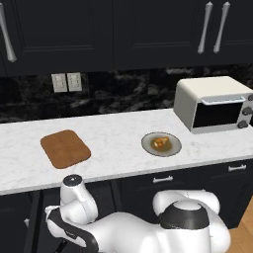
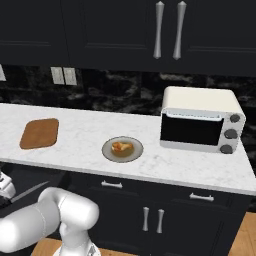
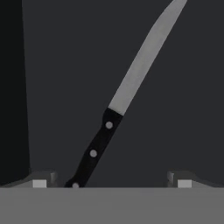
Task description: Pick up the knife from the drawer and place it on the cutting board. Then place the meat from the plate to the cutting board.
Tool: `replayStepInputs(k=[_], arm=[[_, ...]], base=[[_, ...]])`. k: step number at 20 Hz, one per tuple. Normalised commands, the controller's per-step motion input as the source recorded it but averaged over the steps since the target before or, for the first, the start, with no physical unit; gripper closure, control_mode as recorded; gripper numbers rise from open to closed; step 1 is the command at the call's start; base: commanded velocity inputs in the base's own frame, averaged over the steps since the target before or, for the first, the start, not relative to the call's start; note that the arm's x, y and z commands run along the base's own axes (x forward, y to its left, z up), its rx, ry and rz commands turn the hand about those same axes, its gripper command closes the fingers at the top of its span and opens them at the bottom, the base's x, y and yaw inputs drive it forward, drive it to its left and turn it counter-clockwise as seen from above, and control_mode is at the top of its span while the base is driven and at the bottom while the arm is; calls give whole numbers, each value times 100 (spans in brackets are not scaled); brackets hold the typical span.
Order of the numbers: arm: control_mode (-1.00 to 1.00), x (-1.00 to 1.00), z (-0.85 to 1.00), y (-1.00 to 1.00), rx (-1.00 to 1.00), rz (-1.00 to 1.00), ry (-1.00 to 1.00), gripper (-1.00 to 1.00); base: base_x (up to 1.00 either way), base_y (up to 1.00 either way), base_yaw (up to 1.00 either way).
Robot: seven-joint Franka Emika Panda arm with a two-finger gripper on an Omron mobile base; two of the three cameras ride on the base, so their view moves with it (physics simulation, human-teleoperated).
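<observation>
Left base view: at the left of the frame the cutting board (image 1: 65, 148) lies flat on the white marble counter (image 1: 113, 133), with nothing on it. In the middle, a little to the right, stands the plate (image 1: 161, 144) with the meat (image 1: 160, 143) on it, well apart from the board. At the right edge sits a cream toaster oven (image 1: 213, 104) with a dark door. Above the counter, at the upper left, two pale wall outlets (image 1: 66, 82) are on the black backsplash. Below the counter edge, right of centre, a closed drawer front (image 1: 163, 180) with a small silver bar handle is seen.

Right base view: the cutting board (image 2: 40, 133) is at the left, the plate (image 2: 122, 149) with the meat (image 2: 122, 147) in the centre, the toaster oven (image 2: 200, 120) at the right.

Hand view: the knife (image 3: 118, 105) lies on the dark floor of the drawer (image 3: 65, 65). Its black handle is at the lower centre-left and its silver-grey blade runs up to the upper right of the frame. The gripper (image 3: 112, 181) has its two tips spread wide at the bottom, one at the lower left and one at the lower right. The end of the handle lies between them, nearer to the left tip. The fingers do not press on it.
</observation>
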Motion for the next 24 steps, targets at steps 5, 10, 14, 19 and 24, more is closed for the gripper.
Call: replayStepInputs(k=[5, 10, 14, 19, 24], arm=[[-100, 0, -23, 10, -5, 0, 8, -100], [-100, 0, -23, 4, -8, 0, 9, -100], [-100, 0, -22, 3, -9, 0, 10, -100], [-100, 0, -27, 11, -9, 0, 8, -100], [-100, 0, -31, 13, -7, 0, 6, -100]], base=[[0, 0, 0], [0, 0, 0], [0, 0, 0], [0, 0, 0], [0, 0, 0]])
